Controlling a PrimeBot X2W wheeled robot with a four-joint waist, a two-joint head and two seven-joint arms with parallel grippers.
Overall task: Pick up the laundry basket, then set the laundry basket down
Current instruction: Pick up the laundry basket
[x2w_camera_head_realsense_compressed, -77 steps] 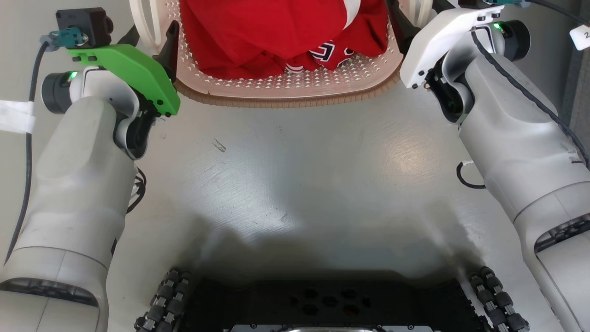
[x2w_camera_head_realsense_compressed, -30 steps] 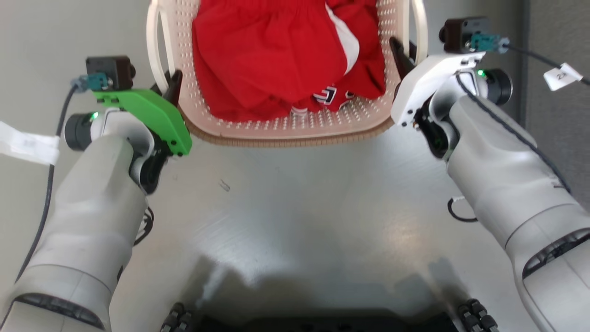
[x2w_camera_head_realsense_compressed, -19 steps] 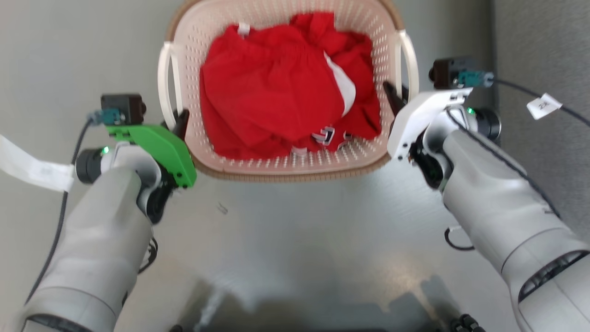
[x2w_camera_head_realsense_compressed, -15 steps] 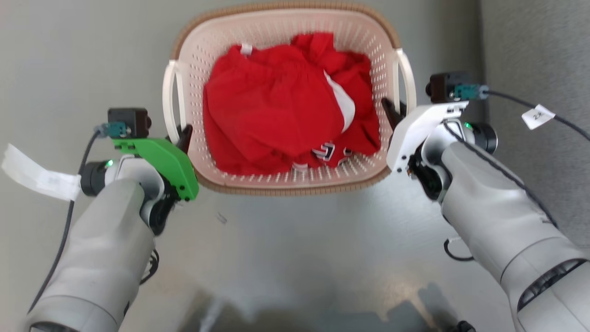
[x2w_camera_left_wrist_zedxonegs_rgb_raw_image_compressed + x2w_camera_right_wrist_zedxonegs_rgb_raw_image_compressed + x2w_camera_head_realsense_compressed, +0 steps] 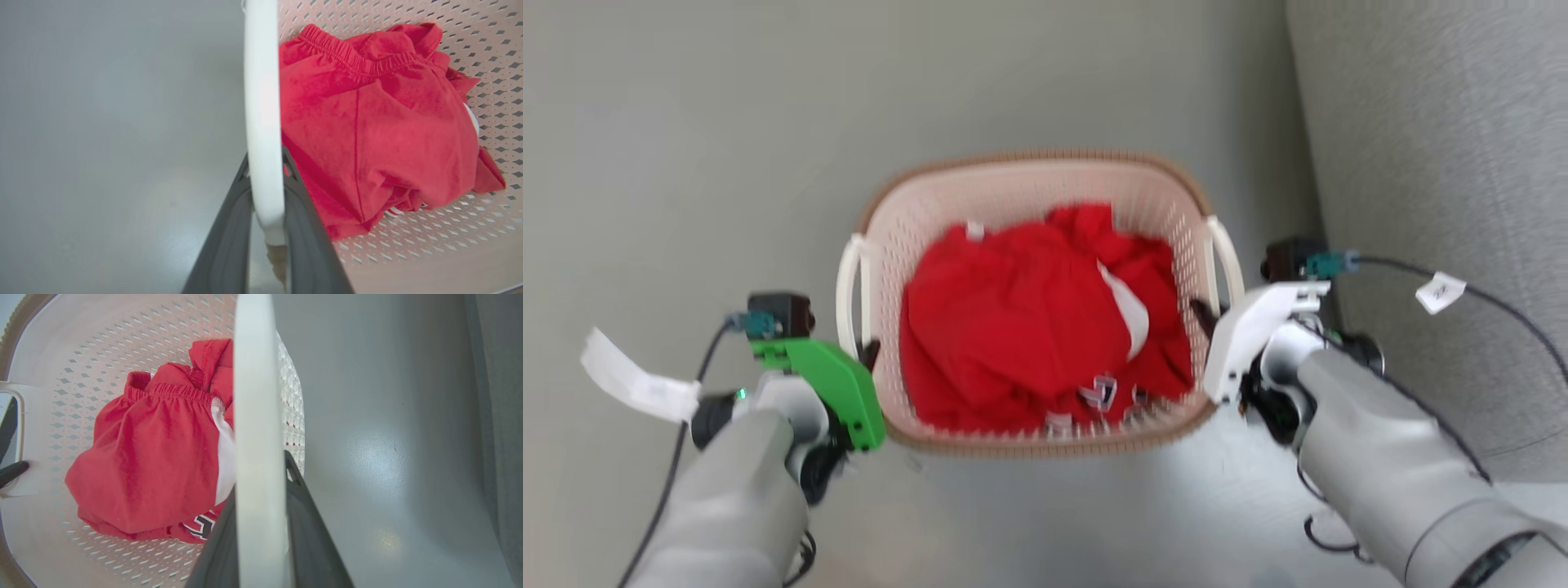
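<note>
Head view shows laundry basket (image 5: pixel 1029 186) mouth-up, long axis left-right, gripped by left tool (image 5: pixel 870 356) and right tool (image 5: pixel 1201 314).

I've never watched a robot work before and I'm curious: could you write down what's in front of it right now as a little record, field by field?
Main object: laundry basket, cream, perforated, brown rim
Contents: red clothing with some white
Left gripper: fingers closed on either side of the white left handle
Right gripper: fingers closed on either side of the white right handle
Surface below: grey floor
Nearby: grey textured surface on the robot's right
Basket lifted or resting: cannot tell
</note>
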